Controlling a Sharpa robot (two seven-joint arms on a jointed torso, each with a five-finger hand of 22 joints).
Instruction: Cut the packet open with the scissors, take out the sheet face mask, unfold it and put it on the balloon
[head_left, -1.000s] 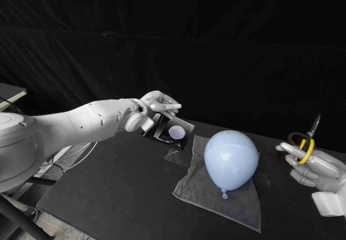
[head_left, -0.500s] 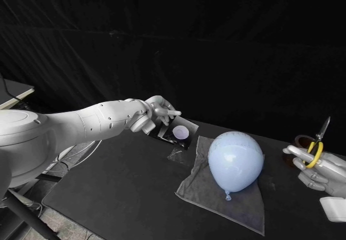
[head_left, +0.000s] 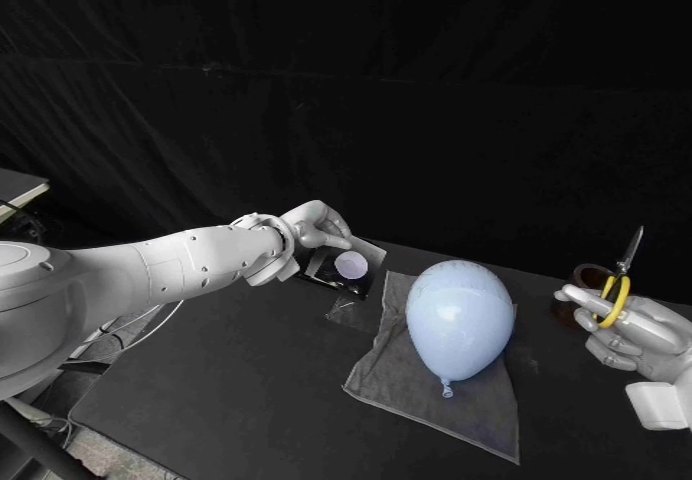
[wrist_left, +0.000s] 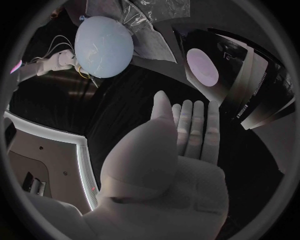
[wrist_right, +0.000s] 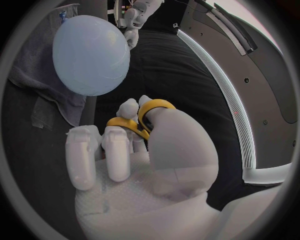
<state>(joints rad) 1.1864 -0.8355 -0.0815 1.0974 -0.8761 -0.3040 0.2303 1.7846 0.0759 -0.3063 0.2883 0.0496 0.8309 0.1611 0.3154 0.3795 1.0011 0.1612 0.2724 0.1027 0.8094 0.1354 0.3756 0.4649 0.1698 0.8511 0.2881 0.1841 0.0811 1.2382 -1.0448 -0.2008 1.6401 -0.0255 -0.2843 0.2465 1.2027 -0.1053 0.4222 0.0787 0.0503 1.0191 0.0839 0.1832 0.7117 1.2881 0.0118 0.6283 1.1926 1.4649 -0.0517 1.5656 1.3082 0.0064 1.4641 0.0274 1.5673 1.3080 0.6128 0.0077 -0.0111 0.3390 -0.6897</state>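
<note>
Left robot hand (head_left: 310, 225) reaches empty over the dark mask packet (head_left: 351, 265), which lies on the table (head_left: 216, 380) beside the balloon (head_left: 459, 320). Right robot hand (head_left: 627, 330) is clenched round the yellow-handled scissors (head_left: 622, 278), blades up, well apart from the packet. Risks as I judge them: my crossing arm nudges the balloon off its grey cloth (head_left: 433, 400), or the packet slips when the blades bite.

Balloon (head_left: 459, 320): pale blue, plain. Cloth (head_left: 397, 380): grey, unpatterned. Packet (head_left: 346, 266): black with a pale round spot. Scissors (head_left: 617, 292): yellow handles, grey blades. Desk (head_left: 216, 380): black.
</note>
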